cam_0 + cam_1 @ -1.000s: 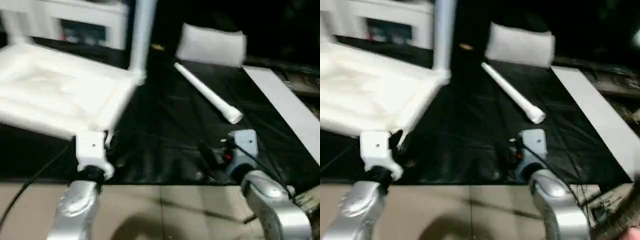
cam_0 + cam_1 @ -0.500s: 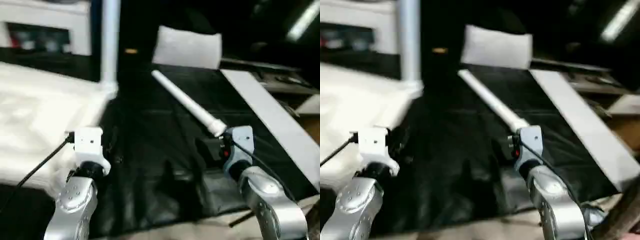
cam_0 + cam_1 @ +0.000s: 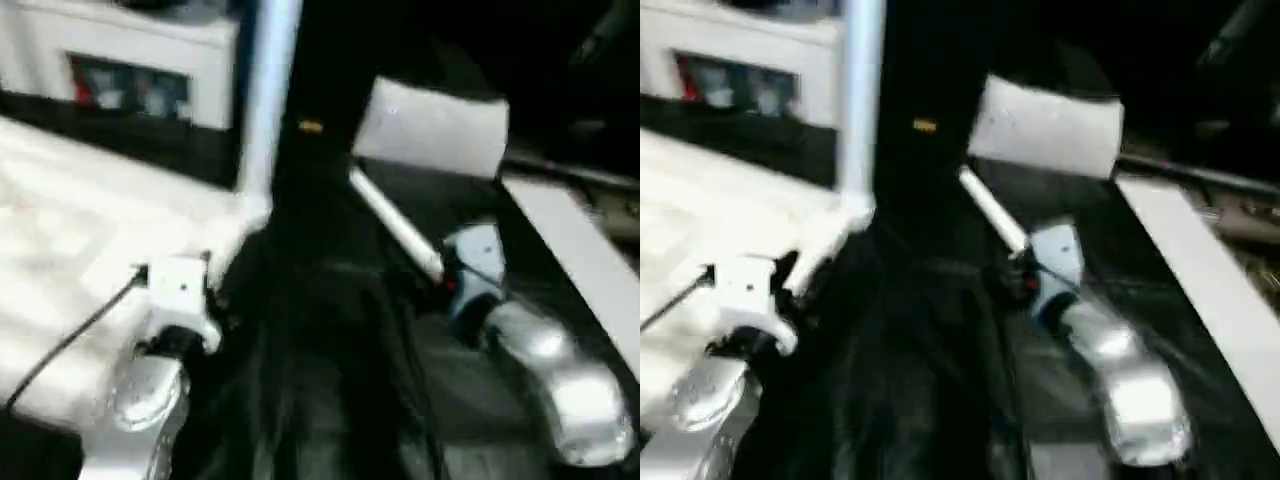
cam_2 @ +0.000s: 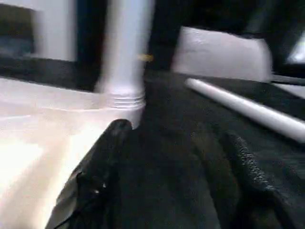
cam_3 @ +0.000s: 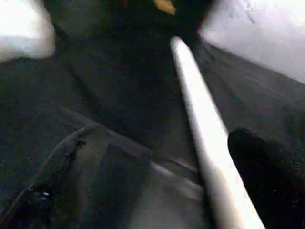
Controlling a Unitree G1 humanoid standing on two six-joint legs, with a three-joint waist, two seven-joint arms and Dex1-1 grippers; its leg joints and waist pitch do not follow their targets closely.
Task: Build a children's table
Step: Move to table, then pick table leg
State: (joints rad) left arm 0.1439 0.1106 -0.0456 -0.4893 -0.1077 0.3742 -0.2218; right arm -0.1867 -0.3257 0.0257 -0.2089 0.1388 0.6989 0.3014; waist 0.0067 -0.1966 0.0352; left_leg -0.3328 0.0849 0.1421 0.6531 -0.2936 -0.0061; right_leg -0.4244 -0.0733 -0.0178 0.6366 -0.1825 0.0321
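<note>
Right claw (image 5: 157,191): wide open around loose white tapered plastic leg (image 5: 200,114); it may roll away.
Left claw (image 4: 171,191): state cannot be told.

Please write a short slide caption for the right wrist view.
Right hand, open, straddling the loose white table leg lying on the black sheet.

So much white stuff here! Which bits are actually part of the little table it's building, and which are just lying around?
Part of the table job:
- upturned white table top
- leg already standing in its corner socket
- loose leg lying on the black sheet, by the right hand

Just lying about:
- white pillow-like block
- white cabinet behind
- flat white board
</note>
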